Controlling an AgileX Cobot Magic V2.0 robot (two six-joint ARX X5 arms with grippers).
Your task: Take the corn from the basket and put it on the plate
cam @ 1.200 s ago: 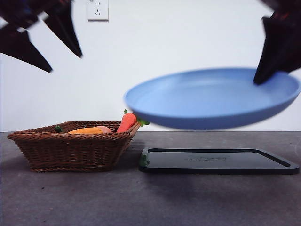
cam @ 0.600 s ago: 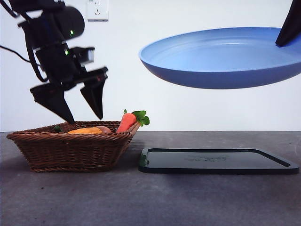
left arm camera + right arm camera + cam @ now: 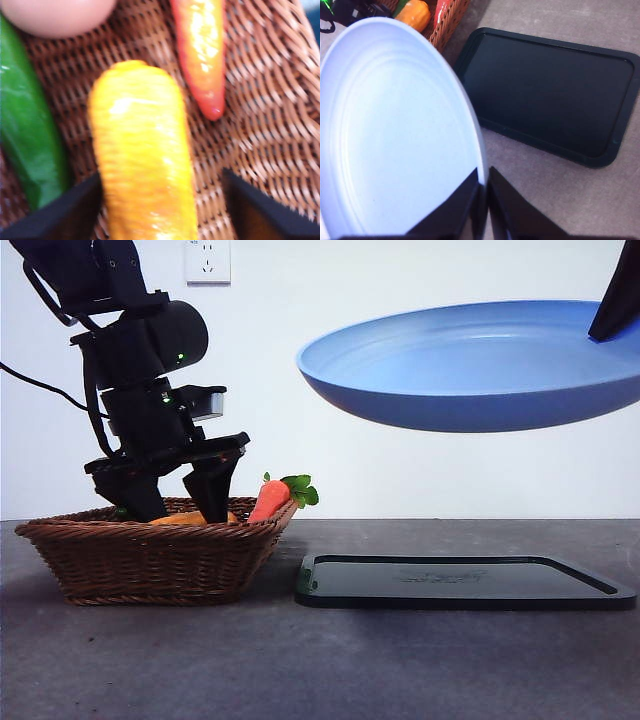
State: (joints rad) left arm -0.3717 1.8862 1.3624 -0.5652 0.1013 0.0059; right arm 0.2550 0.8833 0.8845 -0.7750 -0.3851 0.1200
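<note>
Since earlier frame, left gripper (image 3: pixel 160 210) descended into basket (image 3: pixel 150 555), jaws spread astride corn (image 3: pixel 145 155), not clamped. Right gripper (image 3: pixel 484 200) pinched plate (image 3: pixel 480 365) rim, held aloft above tray (image 3: pixel 460 585). Advised: close squarely mid-cob, avoid carrot (image 3: pixel 202 55).

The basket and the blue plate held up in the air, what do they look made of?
The basket looks like brown woven wicker: crossing strands and a braided rim show, with a dull natural finish. The plate seems to be matte plastic: even blue colour, smooth surface, faint concentric rings in the right wrist view, only soft reflections. Painted metal cannot be ruled out.
</note>
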